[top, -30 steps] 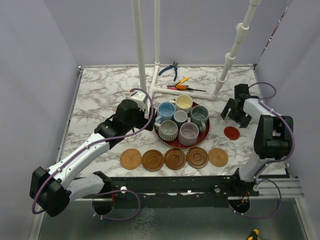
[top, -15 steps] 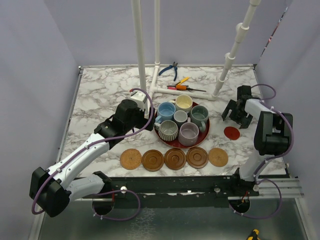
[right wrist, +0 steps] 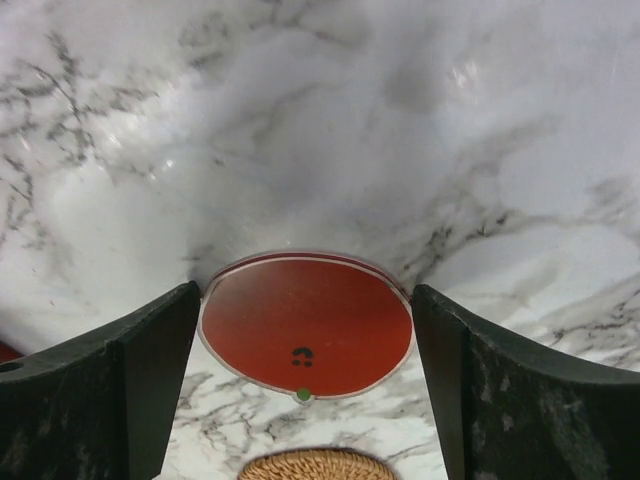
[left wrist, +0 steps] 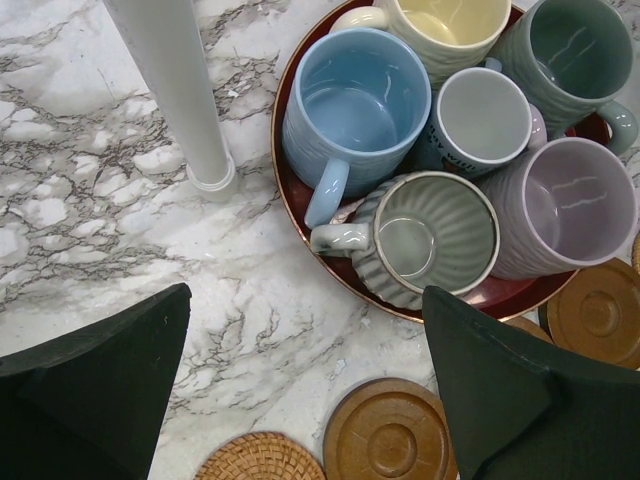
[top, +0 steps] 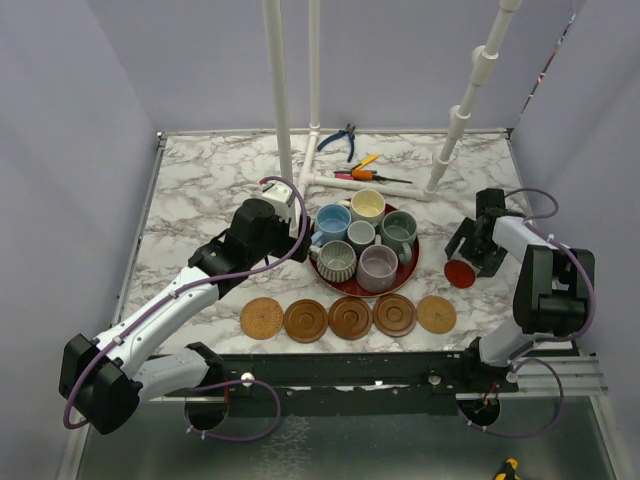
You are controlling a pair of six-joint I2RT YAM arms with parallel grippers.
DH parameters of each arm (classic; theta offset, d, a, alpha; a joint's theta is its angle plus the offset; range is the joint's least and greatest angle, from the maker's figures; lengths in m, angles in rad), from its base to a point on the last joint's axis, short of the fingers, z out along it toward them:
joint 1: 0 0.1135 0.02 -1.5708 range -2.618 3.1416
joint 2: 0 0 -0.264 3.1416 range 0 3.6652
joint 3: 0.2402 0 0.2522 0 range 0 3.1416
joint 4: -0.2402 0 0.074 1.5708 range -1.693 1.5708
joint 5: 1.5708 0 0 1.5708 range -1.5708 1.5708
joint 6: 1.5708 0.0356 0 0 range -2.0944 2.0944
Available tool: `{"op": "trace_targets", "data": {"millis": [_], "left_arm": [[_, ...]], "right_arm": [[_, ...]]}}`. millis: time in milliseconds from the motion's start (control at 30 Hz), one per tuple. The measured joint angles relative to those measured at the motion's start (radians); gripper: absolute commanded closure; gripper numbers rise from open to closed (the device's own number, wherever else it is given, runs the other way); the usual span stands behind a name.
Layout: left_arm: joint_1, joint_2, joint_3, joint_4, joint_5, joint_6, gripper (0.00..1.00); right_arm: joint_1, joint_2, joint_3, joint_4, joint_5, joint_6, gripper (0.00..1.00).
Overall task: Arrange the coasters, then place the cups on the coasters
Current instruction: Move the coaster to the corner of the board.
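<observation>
Five coasters (top: 350, 317) lie in a row near the front edge, woven ones at both ends. A smaller reddish coaster (right wrist: 305, 325) is tilted right of the tray. My right gripper (right wrist: 306, 295) is low and holding it, with a fingertip (right wrist: 160, 340) at its rim on each side. Six cups crowd the red tray (top: 345, 288): light blue (left wrist: 355, 100), cream-yellow (left wrist: 450, 20), pale grey (left wrist: 485, 115), grey-green (left wrist: 575, 45), ribbed (left wrist: 435, 235) and lavender (left wrist: 570, 205). My left gripper (left wrist: 305, 300) hovers open and empty, left of the tray.
White pipe posts (top: 281, 100) rise behind the tray, one foot (left wrist: 205, 175) close to the blue cup. Pliers (top: 342, 138) and screwdrivers (top: 362, 170) lie at the back. The woven end coaster (right wrist: 318, 466) sits just in front of the red one.
My right gripper has come down and forward onto the reddish coaster, and its fingers have drawn in a little around it. The left arm has not moved.
</observation>
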Motion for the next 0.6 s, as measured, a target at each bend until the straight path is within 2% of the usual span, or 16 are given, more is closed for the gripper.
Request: {"op": "trace_targets", "data": {"millis": [600], "left_arm": [[-0.001,-0.015,-0.017,0.012,0.006,-0.019,0.02]], "right_arm": [[0.003,-0.197,-0.071,-0.179,-0.053,0.038,0.20]]}}
